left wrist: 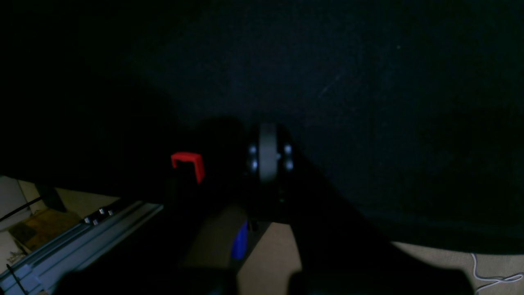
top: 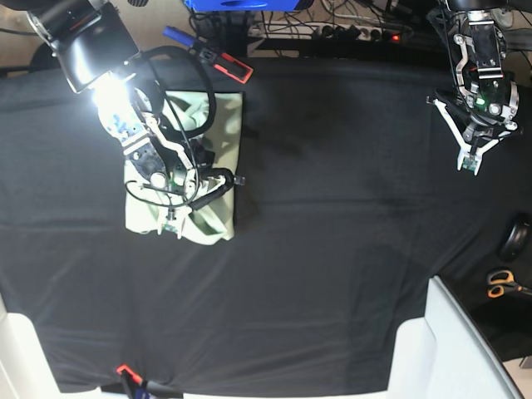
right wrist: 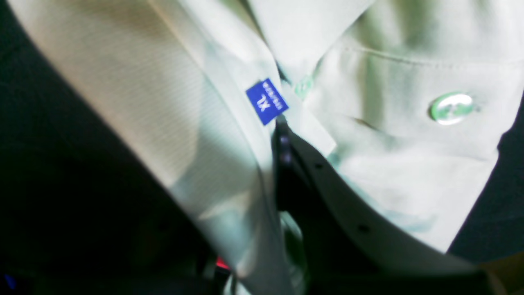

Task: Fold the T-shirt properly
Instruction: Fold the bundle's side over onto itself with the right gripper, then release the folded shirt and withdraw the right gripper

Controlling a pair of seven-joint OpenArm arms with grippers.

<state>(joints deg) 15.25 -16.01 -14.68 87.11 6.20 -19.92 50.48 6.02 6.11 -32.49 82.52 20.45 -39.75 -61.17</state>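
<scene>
T-shirt folded, long axis 12–6, directly under right hand pinching fabric near the collar; left hand, pressed together, idles far off at 3 o'clock.

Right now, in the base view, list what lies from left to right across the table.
Right gripper over the folded T-shirt → bare black cloth → left gripper → scissors at the far right edge.
</scene>
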